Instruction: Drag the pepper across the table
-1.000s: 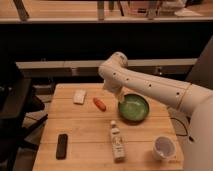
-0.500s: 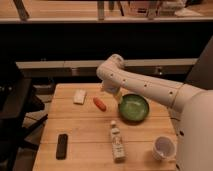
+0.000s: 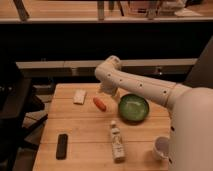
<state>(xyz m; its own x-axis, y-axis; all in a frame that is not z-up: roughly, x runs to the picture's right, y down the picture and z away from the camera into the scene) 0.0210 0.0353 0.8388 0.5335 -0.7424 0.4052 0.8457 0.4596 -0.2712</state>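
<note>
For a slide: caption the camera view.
Gripper hangs over the table just behind the pepper, near the bowl.

No legible txt anywhere; label on white bottle (image 3: pixel 117 142) unreadable. Gripper (image 3: pixel 108 92) over table (image 3: pixel 80 131), near pepper (image 3: pixel 99 103).

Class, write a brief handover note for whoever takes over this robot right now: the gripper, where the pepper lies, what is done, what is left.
Gripper: low over the far part of the table, just behind the pepper; no contact yet.
Pepper: lies on the table between the white block and the green bowl.
Done: approach only; the pepper sits where it did a second ago.
Left: get onto the pepper and drag it across the table, probably steering away from the bowl and the bottle.
</note>
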